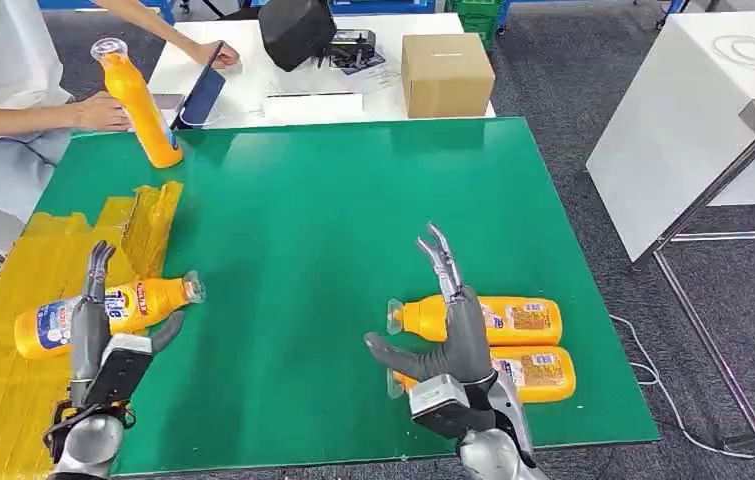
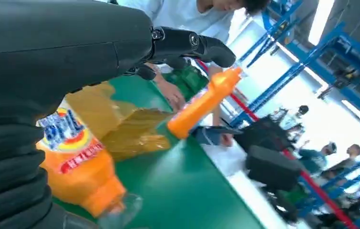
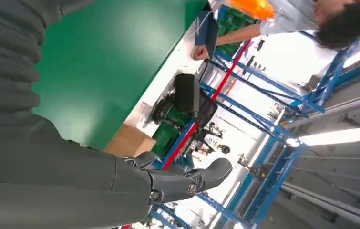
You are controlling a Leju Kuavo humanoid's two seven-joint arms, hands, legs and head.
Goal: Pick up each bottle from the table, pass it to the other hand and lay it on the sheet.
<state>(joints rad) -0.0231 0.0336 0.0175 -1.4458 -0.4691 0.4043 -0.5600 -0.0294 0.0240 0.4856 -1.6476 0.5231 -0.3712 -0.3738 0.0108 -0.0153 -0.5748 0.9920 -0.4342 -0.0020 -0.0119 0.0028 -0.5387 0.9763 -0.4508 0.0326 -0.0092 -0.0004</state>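
From the head view we see the green desk [image 1: 333, 250] with a yellow sheet [image 1: 13, 300] taped over its near-left corner. One orange bottle [image 1: 103, 312] lies on the sheet's edge, long axis running left to right, its clear cap [image 1: 193, 288] pointing right over the green. Our left hand [image 1: 103, 340] hovers above it, fingers apart and holding nothing. Two more orange bottles lie side by side near the desk's near-right corner, the farther bottle [image 1: 483, 318] and the nearer bottle [image 1: 513, 372], both with caps pointing left. Our right hand [image 1: 448, 340] is over their cap ends, fingers spread, gripping nothing.

At the far-left edge an orange bottle stands upright by itself, a person's hand [image 1: 103, 112] behind it. A cardboard box [image 1: 446, 75] sits on the white table beyond.

The left wrist view shows the lying bottle's blue and red label [image 2: 68, 136] close up, which the head view leaves small.
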